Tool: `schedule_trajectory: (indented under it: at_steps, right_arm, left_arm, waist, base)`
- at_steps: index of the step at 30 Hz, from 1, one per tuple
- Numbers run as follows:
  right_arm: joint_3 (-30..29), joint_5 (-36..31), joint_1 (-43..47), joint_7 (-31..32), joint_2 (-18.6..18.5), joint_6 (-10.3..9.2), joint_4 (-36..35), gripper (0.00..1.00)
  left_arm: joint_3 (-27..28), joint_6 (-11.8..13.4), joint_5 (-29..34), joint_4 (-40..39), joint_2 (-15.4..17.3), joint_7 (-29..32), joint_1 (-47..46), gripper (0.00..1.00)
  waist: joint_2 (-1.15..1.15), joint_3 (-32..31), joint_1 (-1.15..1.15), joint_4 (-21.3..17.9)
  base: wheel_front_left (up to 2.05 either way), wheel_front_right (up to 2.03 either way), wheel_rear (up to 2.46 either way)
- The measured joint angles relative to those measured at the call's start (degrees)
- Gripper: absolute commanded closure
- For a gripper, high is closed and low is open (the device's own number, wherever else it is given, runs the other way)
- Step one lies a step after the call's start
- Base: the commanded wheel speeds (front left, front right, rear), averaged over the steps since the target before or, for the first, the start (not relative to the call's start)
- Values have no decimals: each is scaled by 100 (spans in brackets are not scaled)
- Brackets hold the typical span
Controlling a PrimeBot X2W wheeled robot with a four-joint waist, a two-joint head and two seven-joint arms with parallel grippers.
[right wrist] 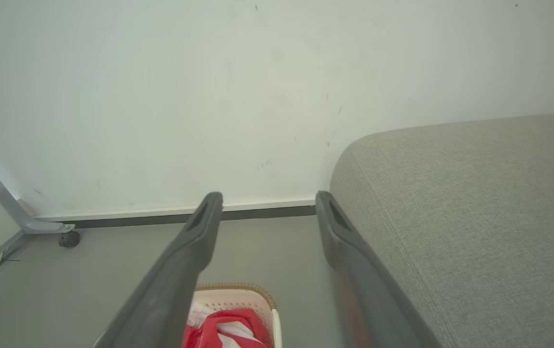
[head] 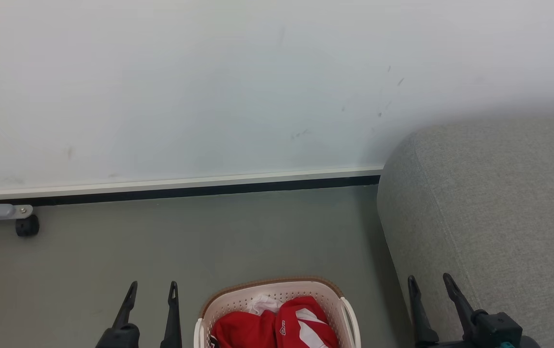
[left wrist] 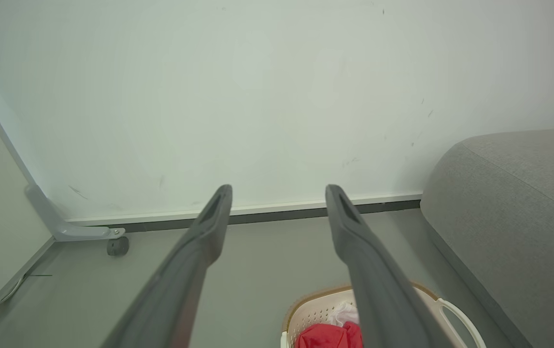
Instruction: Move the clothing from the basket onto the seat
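**Desk:** How far along are we getting?

**Operator:** I'm judging the job as not begun. The clothing [head: 267,328] is lying bunched in the basket [head: 277,282], red with a white piece showing at the far side. I'm seeing no garment on the stretch of seat [head: 499,208] in view.

**Desk:** And the jaws?

**Operator:** Both pairs are standing wide and holding nothing. The left gripper [head: 153,289] is hovering over the floor [head: 257,232], with the basket sitting just to the right of its jaws. The right gripper [head: 429,282] is hanging by the seat's side edge. The basket is sitting to the left of its jaws, and the cushion is spreading to the right of them and beyond their tips.

**Desk:** So what's left?

**Operator:** Everything, I'm reckoning: reaching down into the basket between the two pairs of jaws, taking each garment, and carrying it over to the seat. I'm not managing to tell how many pieces are lying in there.
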Motion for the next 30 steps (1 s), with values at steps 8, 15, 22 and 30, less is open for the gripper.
schedule_trajectory:
  at_steps: [8, 15, 22, 30]
  right_arm:
    - [-13, -37, 1, 0, 1, 8, 20, 0]
    - [-43, -41, 2, 0, 3, 9, 32, 0]
    - [-71, -42, 7, 0, 7, 15, 35, 0]
    - [-104, -97, 103, 0, 11, 16, -54, 0]
  left_arm:
    - [12, -5, 0, 68, -5, 0, -1, 0]
    - [29, -51, 10, 90, -21, 0, -1, 0]
    - [44, -52, 19, 97, -25, 0, -1, 0]
    - [-4, -109, 80, 77, -29, 0, 0, 0]
  waist:
    - [0, 3, 0, 3]
    - [0, 5, 0, 3]
    - [0, 15, 0, 5]
    - [0, 164, 0, 17]
  base:
    - [0, 0, 0]
    - [0, 0, 0]
    - [0, 0, 0]
    - [0, 0, 0]
